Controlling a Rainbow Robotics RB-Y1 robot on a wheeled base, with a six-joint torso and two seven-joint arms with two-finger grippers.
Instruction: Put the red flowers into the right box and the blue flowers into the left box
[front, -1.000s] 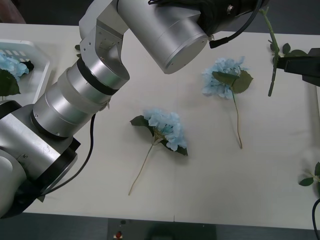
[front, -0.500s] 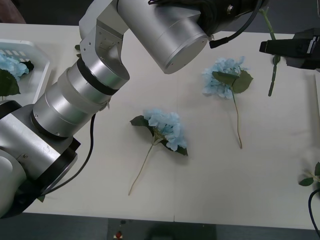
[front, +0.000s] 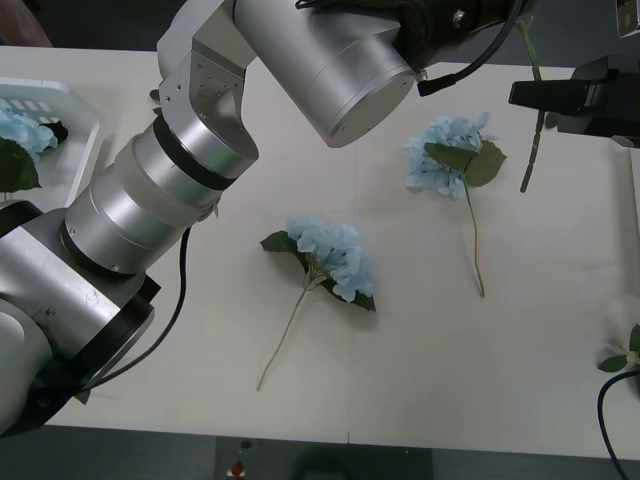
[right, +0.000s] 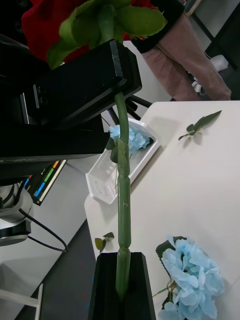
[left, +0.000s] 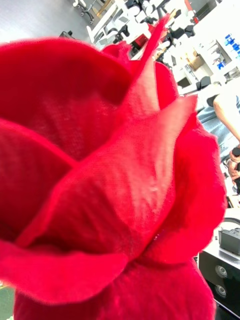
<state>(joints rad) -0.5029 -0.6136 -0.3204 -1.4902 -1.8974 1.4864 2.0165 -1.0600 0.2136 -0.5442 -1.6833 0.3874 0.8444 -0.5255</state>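
Your right gripper (right: 120, 280) sits at about 2 o'clock over the worktop (front: 420, 360), clenched on the green stem of a red rose (right: 122, 200), and that same stem also passes through your left gripper (right: 85, 90) just below the bloom, though you cannot tell whether it is clamped. Two blue flowers lie loose on the worktop, one at centre (front: 330, 258) and one toward 1 o'clock (front: 450, 152). A third (front: 20, 132) rests in the white basket (front: 75, 105) at 10 o'clock.
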